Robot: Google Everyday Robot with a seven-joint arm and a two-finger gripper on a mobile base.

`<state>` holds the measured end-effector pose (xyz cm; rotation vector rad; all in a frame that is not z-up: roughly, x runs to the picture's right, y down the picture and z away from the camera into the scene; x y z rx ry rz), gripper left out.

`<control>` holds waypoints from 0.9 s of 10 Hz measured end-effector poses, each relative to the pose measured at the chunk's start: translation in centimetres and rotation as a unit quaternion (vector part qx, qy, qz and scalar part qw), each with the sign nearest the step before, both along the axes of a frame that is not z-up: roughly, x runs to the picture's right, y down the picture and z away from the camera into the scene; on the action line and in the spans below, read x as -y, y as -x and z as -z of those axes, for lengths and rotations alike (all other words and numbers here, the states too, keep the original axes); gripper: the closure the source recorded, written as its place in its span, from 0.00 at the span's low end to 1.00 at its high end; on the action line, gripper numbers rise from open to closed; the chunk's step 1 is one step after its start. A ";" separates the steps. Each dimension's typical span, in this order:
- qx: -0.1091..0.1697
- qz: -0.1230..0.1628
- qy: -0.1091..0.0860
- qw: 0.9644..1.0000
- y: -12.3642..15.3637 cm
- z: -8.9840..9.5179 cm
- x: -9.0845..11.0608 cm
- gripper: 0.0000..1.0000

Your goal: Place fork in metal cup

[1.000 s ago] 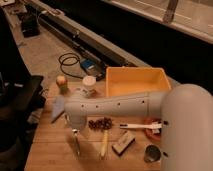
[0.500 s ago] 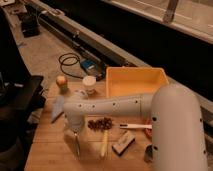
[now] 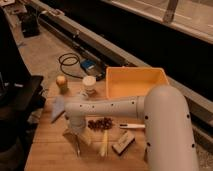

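**Item: end effector** point(image 3: 75, 132). It is low over the left part of the wooden counter point(image 3: 47, 155), at the upper end of the fork. We log it as lower than a second ago, when it hung higher above the same spot. It is open and not yet pinching anything; we cannot tell whether it is closing.

**Item: fork** point(image 3: 78, 147). It lies flat on the counter just below the end effector, with the yellowish stick point(image 3: 103, 143) beside it to the right. Its position matches the earlier views, so we judge it not yet lifted.

**Item: metal cup.** It is not visible now. A second ago it stood at the counter's lower right. The arm point(image 3: 165, 125) has since swung across and covers that corner.

**Item: yellow bin** point(image 3: 131, 91). It sits at the back right and has not moved.

**Assessment.** We read the descent as the approach to a grasp. The pickup and the carry to the right, towards where the cup stood, both remain to be done.
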<state>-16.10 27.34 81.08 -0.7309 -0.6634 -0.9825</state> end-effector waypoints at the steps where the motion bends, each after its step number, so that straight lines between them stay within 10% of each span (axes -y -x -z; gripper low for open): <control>1: -0.001 -0.001 -0.001 1.000 -0.1 0.0 0.1 0.62; 4: 0.000 -0.004 -0.002 1.000 -0.1 0.6 1.1 0.94; 9: -0.002 0.000 -0.002 1.000 -0.6 1.1 1.3 1.00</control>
